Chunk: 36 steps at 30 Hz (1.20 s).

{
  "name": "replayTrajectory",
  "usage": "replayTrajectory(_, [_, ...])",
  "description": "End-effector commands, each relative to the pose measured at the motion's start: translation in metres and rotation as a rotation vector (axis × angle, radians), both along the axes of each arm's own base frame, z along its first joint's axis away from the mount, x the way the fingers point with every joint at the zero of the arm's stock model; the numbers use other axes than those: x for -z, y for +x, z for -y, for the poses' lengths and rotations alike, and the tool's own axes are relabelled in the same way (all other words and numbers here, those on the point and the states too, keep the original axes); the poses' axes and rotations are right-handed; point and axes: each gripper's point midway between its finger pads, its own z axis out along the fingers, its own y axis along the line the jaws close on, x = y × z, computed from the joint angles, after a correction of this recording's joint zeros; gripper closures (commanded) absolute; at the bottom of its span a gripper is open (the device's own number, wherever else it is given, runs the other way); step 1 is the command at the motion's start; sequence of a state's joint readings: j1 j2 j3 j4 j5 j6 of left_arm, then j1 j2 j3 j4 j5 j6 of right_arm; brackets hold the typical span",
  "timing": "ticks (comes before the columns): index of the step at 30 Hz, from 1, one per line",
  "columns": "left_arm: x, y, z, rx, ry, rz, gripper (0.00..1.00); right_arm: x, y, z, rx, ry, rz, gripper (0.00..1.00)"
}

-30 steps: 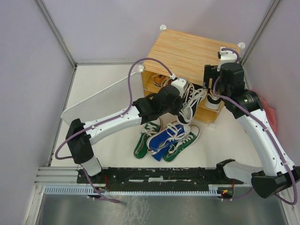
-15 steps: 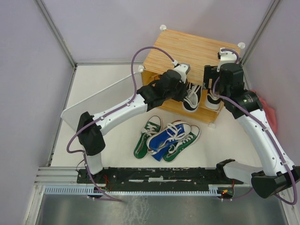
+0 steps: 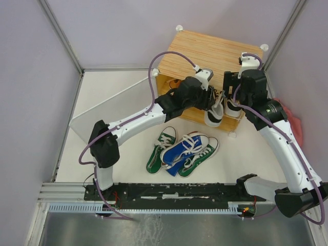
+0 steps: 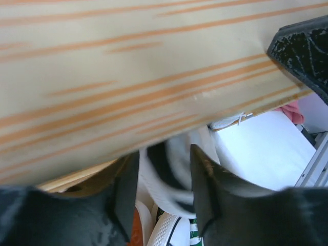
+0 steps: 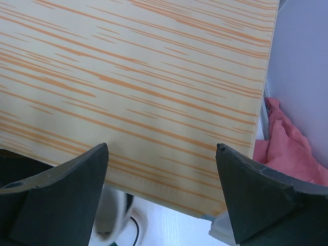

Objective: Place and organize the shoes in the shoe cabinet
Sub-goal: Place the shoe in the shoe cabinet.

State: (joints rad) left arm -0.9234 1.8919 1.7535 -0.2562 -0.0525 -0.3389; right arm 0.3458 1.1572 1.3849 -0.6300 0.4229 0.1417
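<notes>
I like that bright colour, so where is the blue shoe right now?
In the overhead view the blue shoe lies on the white tabletop in front of the shoe cabinet, near the middle, with green shoes on either side.

Bright, even light casts only soft shadows on the white counter (image 3: 241, 154); the left wrist view is blurred across its black fingers (image 4: 202, 189) and the black-and-white canvas shoe (image 4: 166, 174) seen between them, and the striped light-wood cabinet top (image 5: 143, 77) is soft too.
</notes>
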Motion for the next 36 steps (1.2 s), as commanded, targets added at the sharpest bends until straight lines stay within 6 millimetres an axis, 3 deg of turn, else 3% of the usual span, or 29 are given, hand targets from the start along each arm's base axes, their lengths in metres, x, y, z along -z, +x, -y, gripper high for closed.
replayTrajectory(1, [-0.019,0.026,-0.009,-0.063,-0.060,0.121,0.40,-0.006,-0.005,0.003,0.007,0.011,0.023,0.07])
replayTrajectory(5, [-0.019,0.020,-0.019,-0.064,-0.052,0.130,0.00,-0.005,-0.005,0.004,0.008,0.009,0.019,0.07])
replayTrajectory(16, [-0.026,-0.036,-0.043,-0.035,-0.174,0.108,0.01,-0.002,-0.005,0.001,-0.003,0.010,0.011,0.07])
replayTrajectory(21, [-0.034,-0.064,-0.055,-0.014,-0.179,0.111,0.01,-0.012,-0.016,0.003,-0.030,0.006,0.020,0.07])
replayTrajectory(24, [-0.048,-0.084,-0.066,-0.001,-0.189,0.135,0.01,-0.020,-0.030,-0.004,-0.088,0.032,0.027,0.09])
replayTrajectory(29, [-0.088,-0.101,-0.090,-0.022,-0.196,0.226,0.01,-0.025,-0.056,-0.028,-0.199,0.077,0.018,0.14])
replayTrajectory(36, [-0.135,-0.086,-0.140,-0.180,-0.126,0.405,0.01,0.003,-0.084,-0.063,-0.304,0.014,-0.055,0.15])
